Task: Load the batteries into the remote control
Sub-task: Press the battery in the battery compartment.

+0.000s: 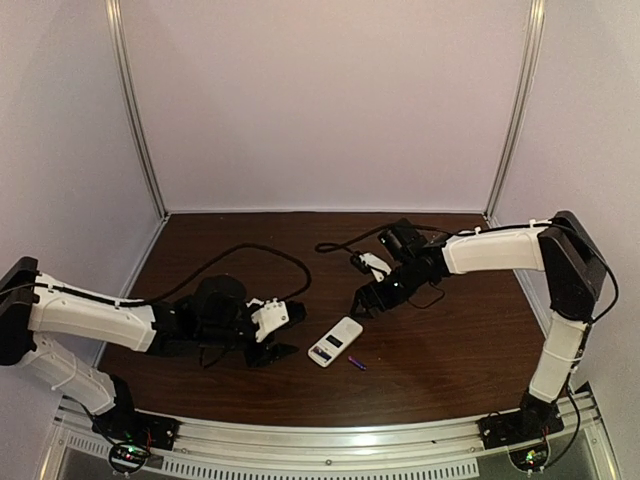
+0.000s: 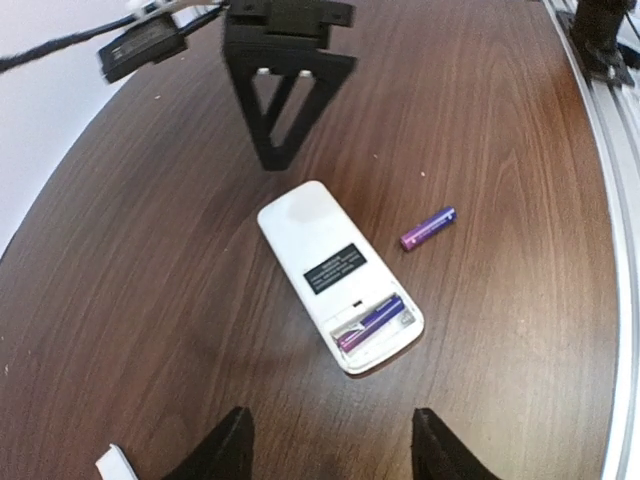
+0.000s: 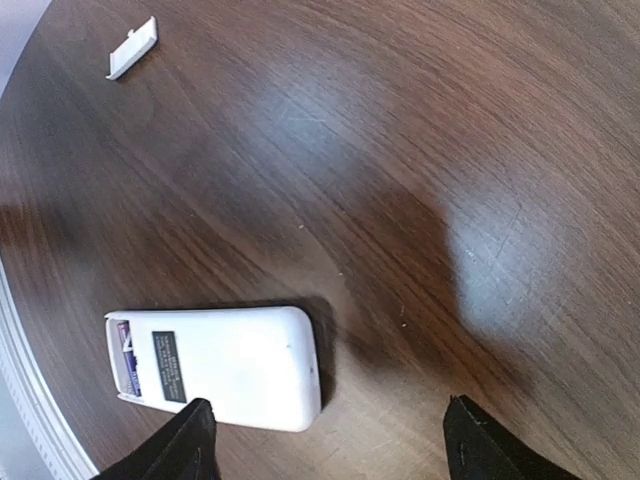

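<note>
Near the middle of the table's near edge, the small flat white plastic remote control [image 2: 338, 278] lies with its white back up and its dark rectangular recess uncovered, the only way cells can be dropped in from above. One slim purple-blue cylinder, the seated battery [image 2: 370, 322], sits in the recess at the end of the remote control that points toward the near left corner. The slot alongside it looks bare, with pale metal showing. Its twin, the loose battery [image 2: 428, 228], lies on the dark wooden table [image 2: 150, 300] just beside the remote control on the side toward the near right corner, not touching it. I therefore judge the task about half done, with this cell the next thing to pick up. The left gripper [image 2: 330, 412] hovers low by the compartment end, its fingers spread and nothing between them, seemingly placed to watch or steady the remote control. The right gripper [image 3: 330, 402] hangs over the opposite end, toward the far edge, likewise released and empty. The loose battery lies on its side of the table, so it seems the better placed to take it. The small flat white plastic battery cover [image 3: 133, 47] rests well apart from the remote control, toward the left edge and close to the left gripper, out of the way until both cells are seated.
</note>
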`<state>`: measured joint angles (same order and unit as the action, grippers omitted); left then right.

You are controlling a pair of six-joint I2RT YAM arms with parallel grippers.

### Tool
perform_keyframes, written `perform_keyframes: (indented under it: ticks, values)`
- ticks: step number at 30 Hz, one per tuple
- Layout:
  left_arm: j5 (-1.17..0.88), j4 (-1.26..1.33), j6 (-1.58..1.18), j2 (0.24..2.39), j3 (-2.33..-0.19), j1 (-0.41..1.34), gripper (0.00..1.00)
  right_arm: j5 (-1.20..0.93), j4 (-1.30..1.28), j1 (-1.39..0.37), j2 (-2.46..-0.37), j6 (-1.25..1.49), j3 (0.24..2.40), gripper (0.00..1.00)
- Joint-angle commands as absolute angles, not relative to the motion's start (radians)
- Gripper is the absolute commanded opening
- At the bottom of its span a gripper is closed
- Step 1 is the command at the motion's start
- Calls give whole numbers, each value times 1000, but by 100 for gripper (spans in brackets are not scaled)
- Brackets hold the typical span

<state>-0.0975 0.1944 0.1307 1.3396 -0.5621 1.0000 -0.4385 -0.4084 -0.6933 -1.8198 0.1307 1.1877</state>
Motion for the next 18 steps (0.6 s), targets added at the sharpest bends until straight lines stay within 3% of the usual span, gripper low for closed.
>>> perform_keyframes:
  ticks: [1, 7, 10, 14, 18]
  values:
    - [-52, 50, 442, 1471, -724, 1046, 50, -527, -408, -683, -1882, 119, 1227, 79]
    - [-74, -110, 593, 1629, -906, 1059, 30, -573, -408, -674, -1935, 99, 1261, 73]
    - [-65, -177, 644, 1679, -964, 1059, 24, -584, -411, -670, -1948, 94, 1274, 72]
    - [-53, -256, 690, 1718, -1009, 1061, 23, -601, -413, -664, -1970, 87, 1292, 70]
    - [-43, -271, 719, 1737, -1025, 1060, 29, -623, -416, -661, -1988, 82, 1299, 65]
